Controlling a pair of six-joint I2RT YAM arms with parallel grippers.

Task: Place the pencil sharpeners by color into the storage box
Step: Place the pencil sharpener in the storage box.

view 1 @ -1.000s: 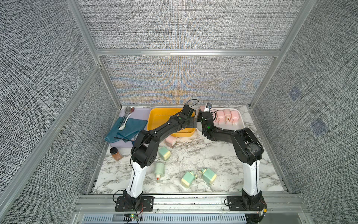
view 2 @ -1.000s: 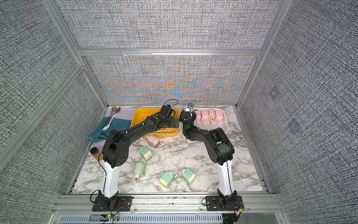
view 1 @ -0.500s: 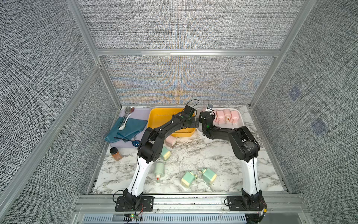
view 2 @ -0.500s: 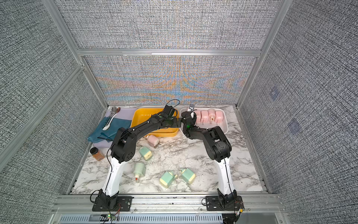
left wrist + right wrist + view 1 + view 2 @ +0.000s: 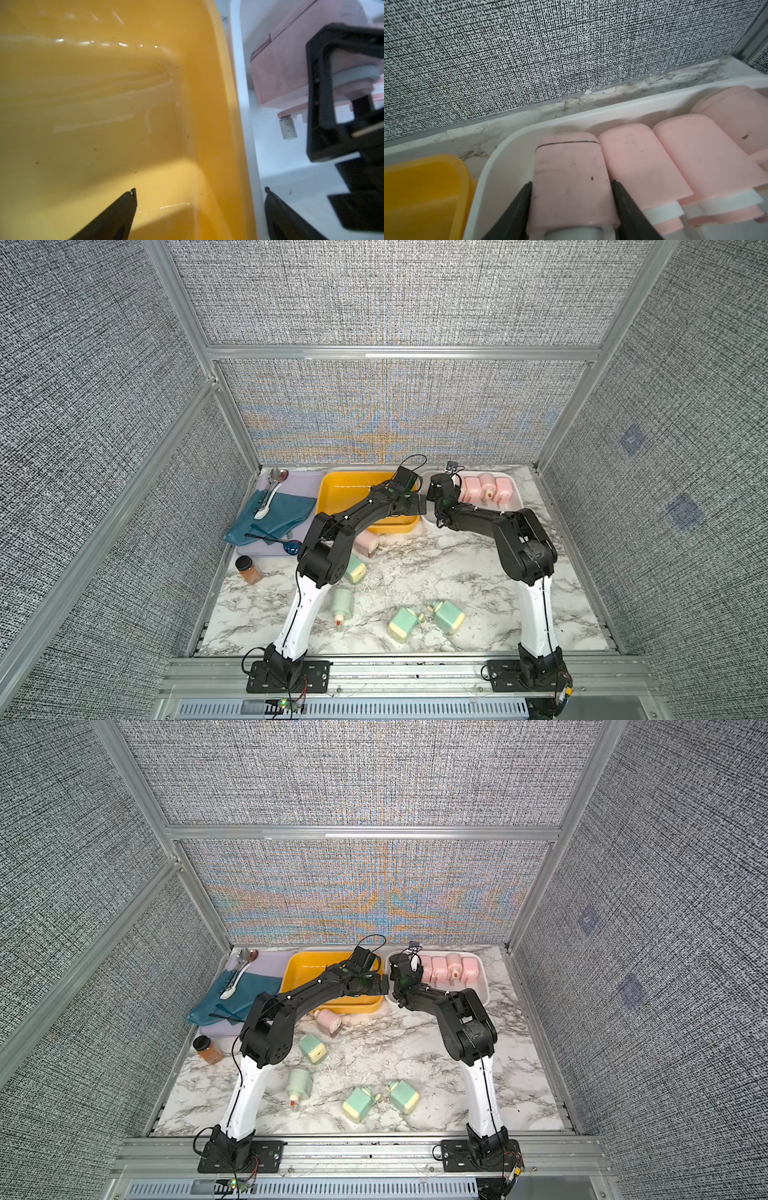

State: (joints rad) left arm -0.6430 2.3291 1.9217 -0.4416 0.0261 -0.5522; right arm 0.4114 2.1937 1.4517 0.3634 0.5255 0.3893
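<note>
In the right wrist view my right gripper point(image 5: 571, 182) is shut on a pink pencil sharpener point(image 5: 566, 162), the end one of a row lying in the white storage box point(image 5: 508, 149). Both top views show that row of pink sharpeners point(image 5: 486, 489) point(image 5: 455, 969). My left gripper point(image 5: 200, 189) is open and holds nothing. One of its fingers hangs over the yellow storage box point(image 5: 104, 104), the other over the white box's rim point(image 5: 245, 104). On the marble, one pink sharpener point(image 5: 365, 541) lies in front of the yellow box point(image 5: 340, 497). Several green sharpeners point(image 5: 403, 624) lie nearer the front.
A brown spice jar point(image 5: 248, 570) stands at the left. Behind it a lilac tray point(image 5: 299, 485) carries a teal cloth point(image 5: 274, 514) and spoons. Mesh walls close in the table at the back and both sides. The two wrists almost meet between the boxes.
Both arms have shifted their elbows slightly. The left gripper has slid a little toward the white box. The right gripper keeps its hold on the pink sharpener.
</note>
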